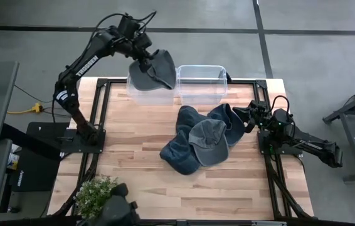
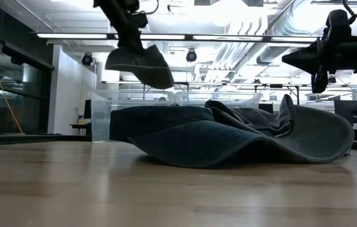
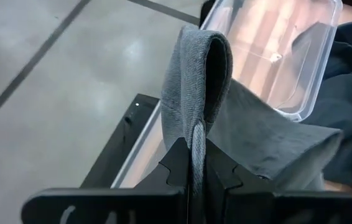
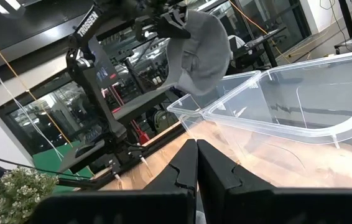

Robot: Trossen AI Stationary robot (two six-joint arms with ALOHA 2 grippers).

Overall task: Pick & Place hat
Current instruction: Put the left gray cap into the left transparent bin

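Grey denim is pinched tight in the jaws of the left gripper (image 3: 194,163), which are closed right down on a fold of a hat (image 1: 154,70) that hangs free in the air. From above, that hat sits at about eleven o'clock on the worktop (image 1: 140,182), dangling over the left of two clear plastic bins (image 1: 147,88) at the far edge; it looks to me lifted and carried but not yet let go, so the drop into the bin is what's left for this one. I can't tell whether it hangs squarely over the opening or over the rim. The second bin (image 1: 202,83), just beside it toward twelve o'clock, shows nothing inside that I can make out. A heap of more hats (image 1: 204,141) lies around the middle of the worktop, untouched, so most of the job seems still ahead. The right gripper (image 1: 251,120) waits at about three o'clock, jaws shut on nothing, near the heap's edge.
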